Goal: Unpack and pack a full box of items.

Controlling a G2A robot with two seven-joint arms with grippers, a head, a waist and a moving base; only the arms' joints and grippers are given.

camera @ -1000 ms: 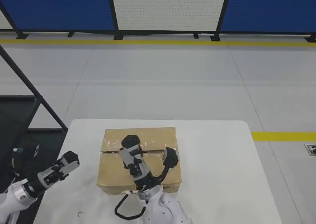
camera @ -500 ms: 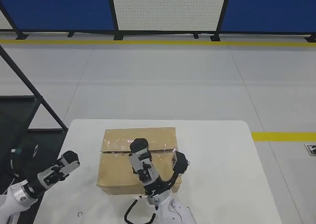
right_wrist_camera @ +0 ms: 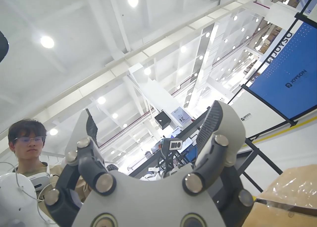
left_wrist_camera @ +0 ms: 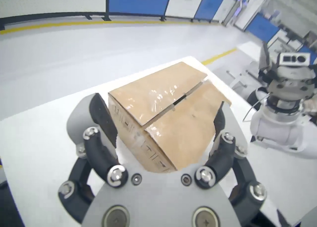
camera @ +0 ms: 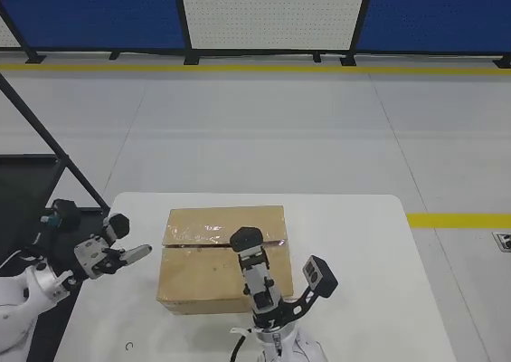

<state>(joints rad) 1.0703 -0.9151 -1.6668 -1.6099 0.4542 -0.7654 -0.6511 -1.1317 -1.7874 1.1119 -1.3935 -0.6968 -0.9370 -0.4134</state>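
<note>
The left gripper (left_wrist_camera: 158, 104) stands wide with nothing in it, low over the white counter (camera: 364, 271). It points at the left end of a brown cardboard box sealed with clear tape (camera: 196, 271), near that end but not touching it. This wide, level pose probably lines it up to brace or steady the box.

The right gripper (right_wrist_camera: 151, 111) is also spread and holds nothing. It is tilted up toward the ceiling beside the box's near right part, likely to keep it out of the way.

The box lies flat, left of the counter's middle, with its two top flaps closed and taped along the seam. Unpacking does not appear to have begun.

Bare counter lies to the right of the box and along its far side. To the left, only a narrow strip separates the box from the counter edge. Beyond that edge stands a black metal frame (camera: 20, 109), which limits how far the left arm can swing.
</note>
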